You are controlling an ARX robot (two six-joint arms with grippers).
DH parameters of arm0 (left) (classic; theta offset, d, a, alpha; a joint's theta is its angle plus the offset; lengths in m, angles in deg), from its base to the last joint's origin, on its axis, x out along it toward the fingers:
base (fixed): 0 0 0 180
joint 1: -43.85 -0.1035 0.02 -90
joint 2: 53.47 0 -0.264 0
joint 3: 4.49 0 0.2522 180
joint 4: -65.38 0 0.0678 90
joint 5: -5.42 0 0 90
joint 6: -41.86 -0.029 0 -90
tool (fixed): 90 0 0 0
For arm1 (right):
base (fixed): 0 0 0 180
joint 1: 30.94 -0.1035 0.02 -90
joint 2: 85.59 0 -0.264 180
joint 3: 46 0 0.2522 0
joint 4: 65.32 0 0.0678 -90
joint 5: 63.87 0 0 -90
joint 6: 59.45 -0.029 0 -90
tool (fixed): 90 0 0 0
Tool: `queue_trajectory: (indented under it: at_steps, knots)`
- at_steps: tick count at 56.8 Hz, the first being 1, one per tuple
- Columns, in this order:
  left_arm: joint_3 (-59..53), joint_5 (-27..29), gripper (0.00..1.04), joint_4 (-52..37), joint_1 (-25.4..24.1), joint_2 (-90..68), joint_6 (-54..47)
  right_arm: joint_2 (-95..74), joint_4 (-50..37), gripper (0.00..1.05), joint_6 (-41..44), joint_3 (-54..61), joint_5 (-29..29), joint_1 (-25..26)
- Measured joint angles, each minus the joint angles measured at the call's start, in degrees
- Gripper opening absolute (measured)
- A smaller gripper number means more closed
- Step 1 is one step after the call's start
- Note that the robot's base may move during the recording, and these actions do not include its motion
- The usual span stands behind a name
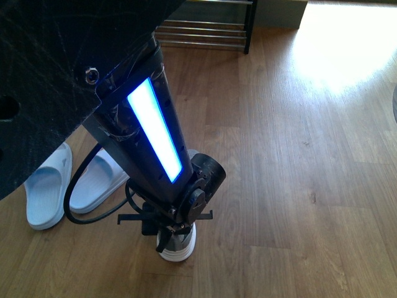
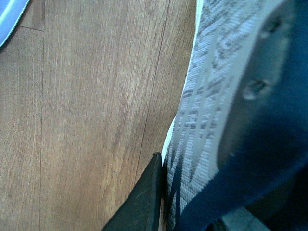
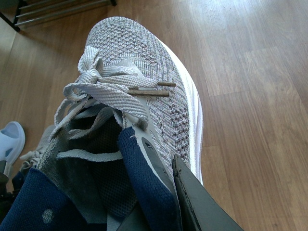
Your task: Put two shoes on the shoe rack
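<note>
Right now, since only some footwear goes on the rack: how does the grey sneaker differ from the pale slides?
The sneaker is grey knit with a closed upper; the slides are plain pale blue-white and open at the heel. The sneaker has tied laces; the slides have only a broad strap. The sneaker's white sole contrasts with its upper; the slides are one colour throughout. Neither is on the shoe rack.

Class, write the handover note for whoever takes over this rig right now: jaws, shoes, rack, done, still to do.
Left jaws: one finger against the side of a grey sneaker; closure unclear.
Right jaws: one finger beside the collar of a laced sneaker; shut.
Shoe rack ahead; no shoe on its visible bars.
Done: both arms at sneakers.
To do: carry both to the rack.
</note>
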Motion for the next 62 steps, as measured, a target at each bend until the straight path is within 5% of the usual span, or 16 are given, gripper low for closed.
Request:
queue_trajectory:
  at_steps: [6,40,62]
  knots:
    - [0.04,0.46,0.01,0.15,0.09,-0.17,-0.20,0.00,0.00,0.01,0.00,0.00,-0.02,0.00]
    - [-3.89,1.99,0.02,-1.60,-0.81,2.78,-0.37,0.00,0.00,0.01,0.00,0.00,0.00,0.00]
    - [-14.82,4.22,0.02,-8.20,-3.34,19.56,-0.48,0.00,0.00,0.01,0.00,0.00,0.00,0.00]
